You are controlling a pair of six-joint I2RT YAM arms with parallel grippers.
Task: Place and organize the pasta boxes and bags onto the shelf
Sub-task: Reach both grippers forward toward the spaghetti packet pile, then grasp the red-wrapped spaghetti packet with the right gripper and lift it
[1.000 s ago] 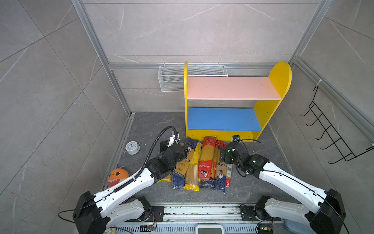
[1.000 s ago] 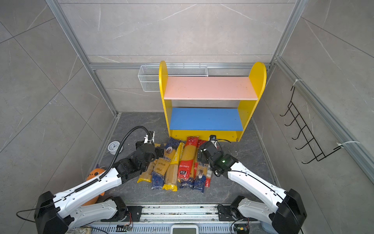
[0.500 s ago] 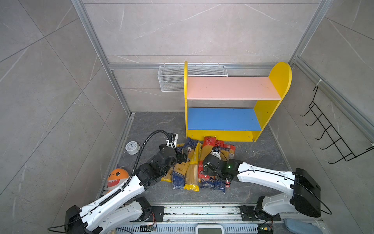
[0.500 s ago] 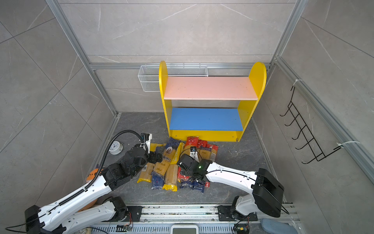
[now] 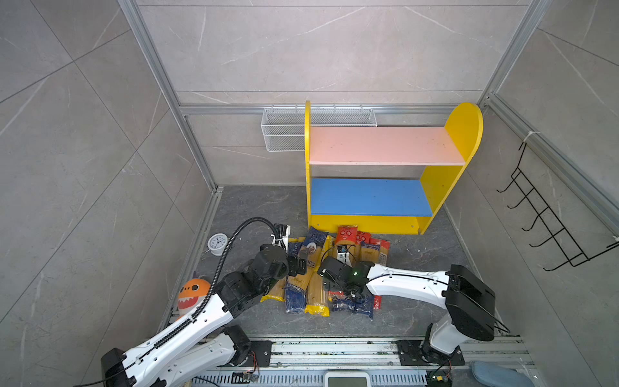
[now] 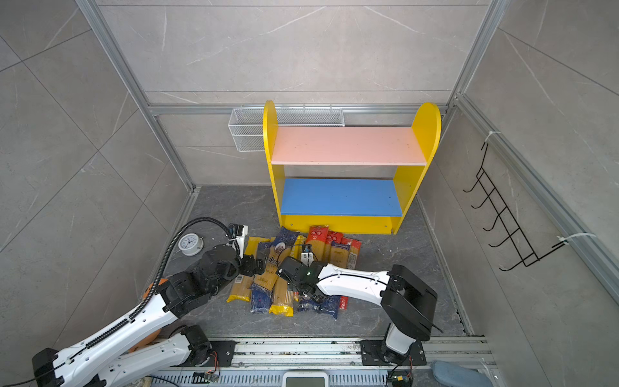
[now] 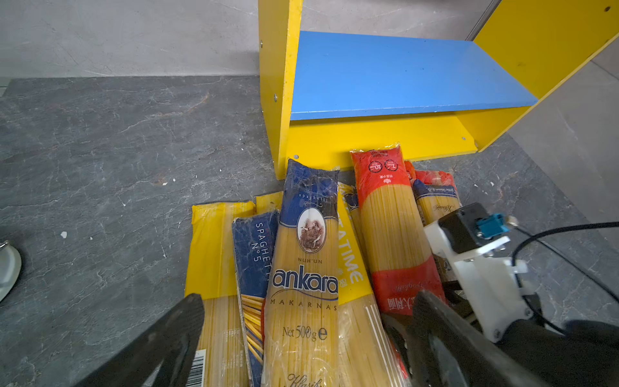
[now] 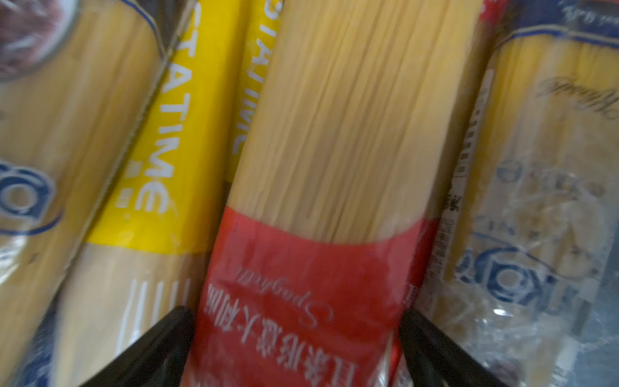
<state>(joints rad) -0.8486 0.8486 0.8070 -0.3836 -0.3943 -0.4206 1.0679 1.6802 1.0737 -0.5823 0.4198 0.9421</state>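
Finding 1: the pasta packs (image 5: 316,295) lie flat in one overlapping pile on the dark grey bench (image 5: 254,207). Their far ends are just beside the yellow foot of the shelf (image 5: 435,187). None sits on the pink board (image 5: 378,145) or the blue board (image 5: 368,197).

Finding 2: the left hand (image 7: 306,335) is spread wide and grips nothing. It hangs high over the Ankara bag (image 7: 301,284). One of its fingers (image 7: 181,335) is above the yellow-ended bag (image 7: 211,241), just beside the dark-blue box (image 7: 254,254). It does not touch the packs.

Finding 3: the right hand (image 8: 298,348) is also spread wide, down in the pile. Its fingers (image 8: 160,345) stand either side of the red-ended bag (image 8: 335,134), close against its wrapper. That view is blurred, so pressure on the bag cannot be confirmed.

Finding 4: a small clock (image 5: 217,242) and an orange shark toy (image 5: 192,295) sit at the left edge of the bench, apart from the pile.
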